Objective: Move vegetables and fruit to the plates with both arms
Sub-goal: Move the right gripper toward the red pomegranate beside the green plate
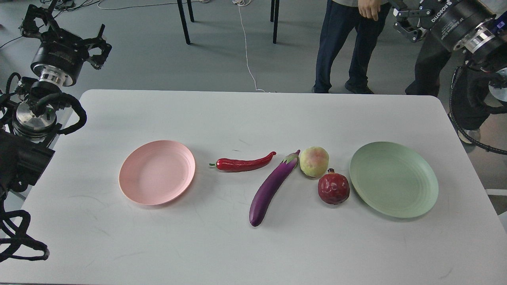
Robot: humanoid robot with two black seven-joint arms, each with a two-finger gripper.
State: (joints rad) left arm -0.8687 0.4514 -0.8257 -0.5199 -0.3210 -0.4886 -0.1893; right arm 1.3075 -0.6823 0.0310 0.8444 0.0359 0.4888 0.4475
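Nothing has reached a plate yet, so the task looks to be at its very start. On the white table (253, 245) the pale pink plate (157, 172) sits left of centre and the pale mint green plate (394, 179) sits to the right, both bare. Between them lie all four items: the red chili pepper (242, 163) nearest the pink plate, the purple eggplant (271, 187) lying diagonally with its cap touching or almost touching the peach (314, 161), and the dark red pomegranate (333, 189) just beside the green plate and close under the peach.

Both arms are raised off the table at the far corners. The left gripper (95, 43) hangs beyond the table's left edge with its fingers spread and nothing between them. The right gripper (408, 25) is at the top right, partly in front of a standing person (344, 43); its fingers appear parted and empty, though it is seen small.

As a judgement, the next move calls for each arm to descend onto its nearer item, the chili on the left and the pomegranate on the right. The crowding of peach, eggplant cap and pomegranate leaves little room for fingers, so the right approach needs care not to nudge neighbours.
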